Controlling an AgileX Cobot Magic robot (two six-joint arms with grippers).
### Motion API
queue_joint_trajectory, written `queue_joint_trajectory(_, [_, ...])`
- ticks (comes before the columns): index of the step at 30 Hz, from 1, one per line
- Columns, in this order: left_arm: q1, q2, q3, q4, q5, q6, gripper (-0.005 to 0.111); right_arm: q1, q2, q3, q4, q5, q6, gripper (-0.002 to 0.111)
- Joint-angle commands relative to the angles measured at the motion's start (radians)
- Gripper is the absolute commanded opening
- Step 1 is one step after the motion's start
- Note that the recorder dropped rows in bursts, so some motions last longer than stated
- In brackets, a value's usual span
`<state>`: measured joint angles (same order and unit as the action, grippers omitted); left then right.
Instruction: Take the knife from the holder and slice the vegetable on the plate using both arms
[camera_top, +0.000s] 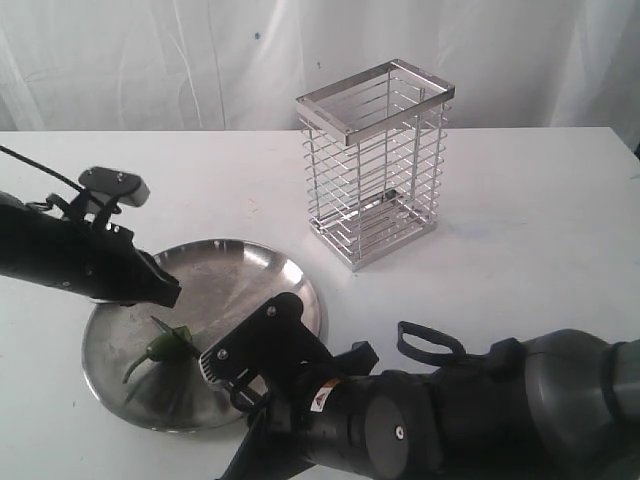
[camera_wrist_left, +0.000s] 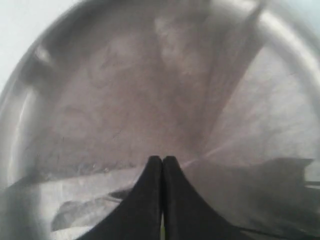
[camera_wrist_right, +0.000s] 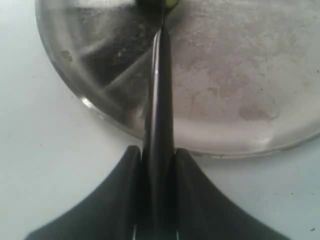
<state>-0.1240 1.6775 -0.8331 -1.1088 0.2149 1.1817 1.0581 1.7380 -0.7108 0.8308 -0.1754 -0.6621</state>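
The steel plate (camera_top: 240, 270) lies at the front left of the white table. On it rests the green vegetable (camera_top: 165, 346), a small chilli with a thin stem. My right gripper (camera_wrist_right: 156, 150) is shut on the black knife (camera_wrist_right: 159, 100), whose blade reaches across the plate (camera_wrist_right: 225, 75) to the chilli (camera_wrist_right: 171, 3). In the exterior view that gripper (camera_top: 212, 362) stands at the plate's near rim. My left gripper (camera_top: 172, 293) hovers just behind the chilli, its tips (camera_wrist_left: 161, 159) pressed together low over the plate (camera_wrist_left: 125, 90). The chrome wire holder (camera_top: 375, 160) stands behind, with no knife in it.
The bulky right arm (camera_top: 470, 410) fills the front of the table. A white cloth backdrop (camera_top: 200, 60) hangs behind the table. Bare white tabletop (camera_top: 540, 230) stretches to the right of the holder.
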Motion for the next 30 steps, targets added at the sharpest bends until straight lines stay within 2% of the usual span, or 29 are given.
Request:
queue_joint_trajectory(1, [0.003,-0.122,0.008,0.024,0.087,-0.004,0.0,0.004,-0.002,0.002,-0.015,0.034,-0.009,0.0])
queue_joint_trajectory(4, [0.003,-0.15,0.008,0.119,0.088,-0.05,0.003,0.004,-0.002,0.002,-0.015,0.037,-0.009,0.0])
queue_joint_trajectory(8, [0.003,-0.141,0.01,0.224,0.087,-0.164,0.012,0.004,-0.002,0.002,-0.015,0.031,-0.009,0.0])
queue_joint_trajectory(16, [0.003,-0.047,0.041,0.219,0.044,-0.165,0.014,0.004,-0.002,0.002,-0.015,0.029,-0.009,0.0])
queue_joint_trajectory(30, [0.003,-0.039,0.041,0.205,0.032,-0.165,0.014,0.004,-0.001,0.0,-0.02,0.012,-0.016,0.0])
